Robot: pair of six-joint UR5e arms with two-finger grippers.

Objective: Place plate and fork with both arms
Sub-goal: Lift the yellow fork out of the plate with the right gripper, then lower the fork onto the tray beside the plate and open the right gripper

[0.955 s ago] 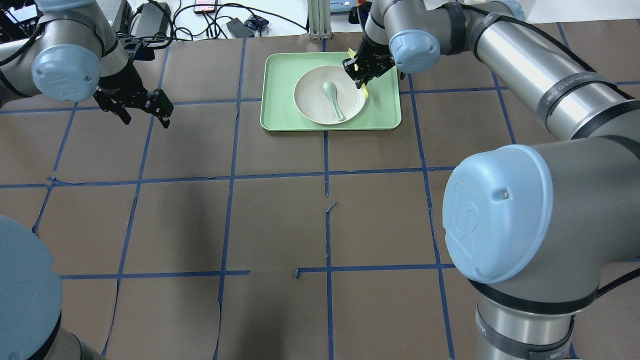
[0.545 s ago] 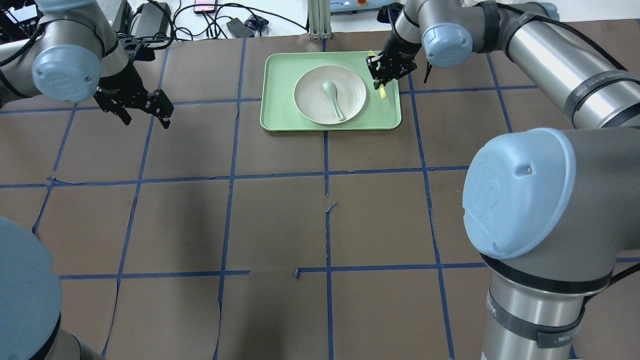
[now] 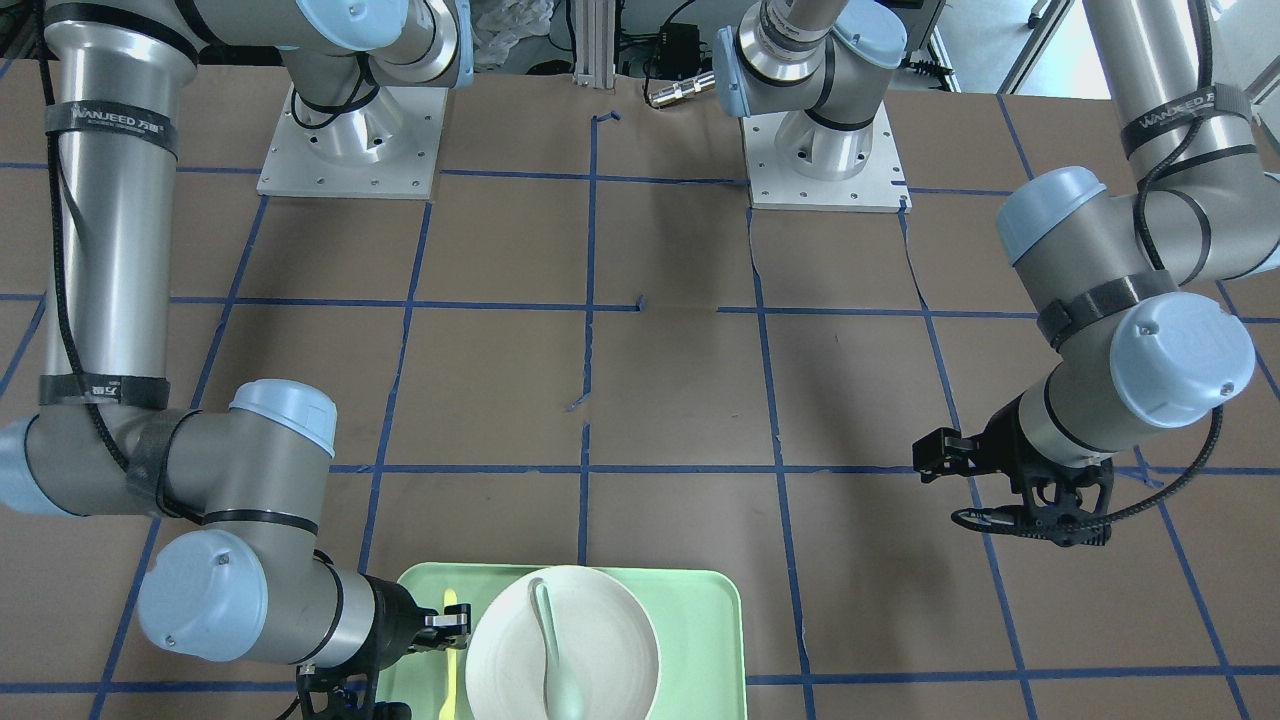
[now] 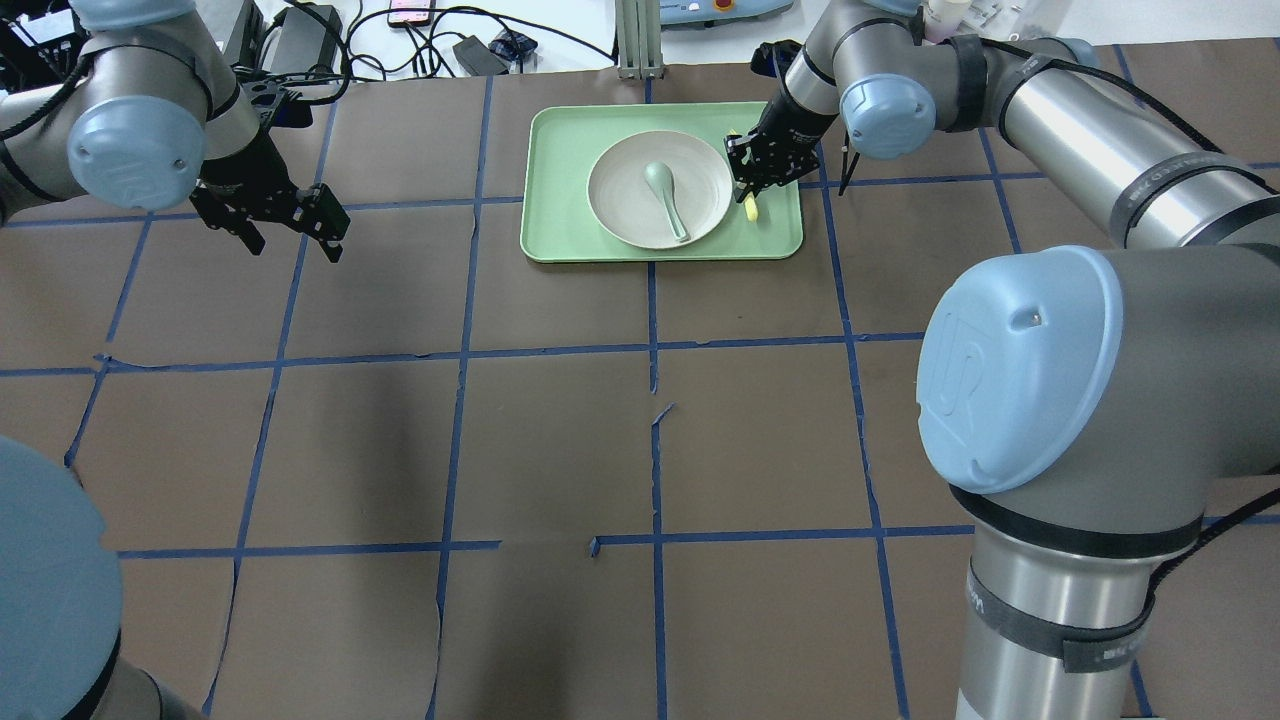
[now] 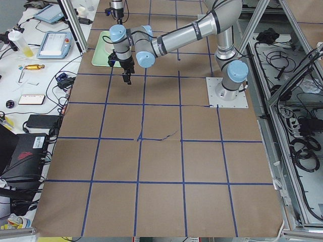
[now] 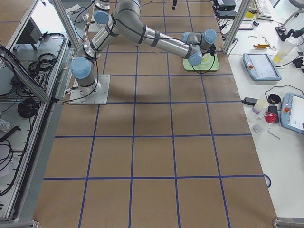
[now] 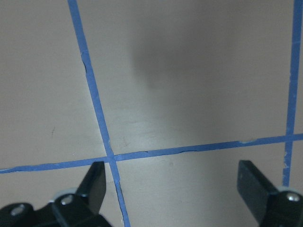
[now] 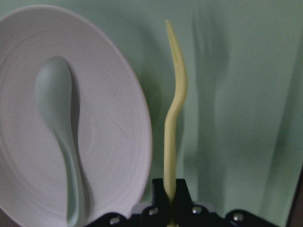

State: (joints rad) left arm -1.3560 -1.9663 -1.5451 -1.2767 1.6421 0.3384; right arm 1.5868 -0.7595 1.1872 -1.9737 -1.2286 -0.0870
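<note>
1. The right gripper (image 4: 752, 180) is clamped on the fork (image 8: 175, 109) – its two fingers pinch the handle end, as the right wrist view shows.
2. The fork points away from that gripper, tines forward, with a slight bend along its length. It is over the tray (image 4: 560, 235), just beside the plate (image 4: 705, 175), on the plate's side nearer the right arm.
3. I cannot tell whether the fork rests on the tray or hangs just above it.
4. The plate sits on the tray, roughly in the middle, and the tray lies flat on the desk (image 4: 560, 430) near its far edge from the robot.
5. A spoon (image 4: 668, 200) lies inside the plate, with its bowl toward the far edge and its handle toward the robot.
6. The left gripper (image 4: 293, 238) hangs above bare desk, well apart from the tray and on the robot's left of it.
7. Its fingers stand wide apart with nothing between them – the left wrist view shows only the brown surface and a crossing of blue tape lines (image 7: 94, 94) below.
</note>
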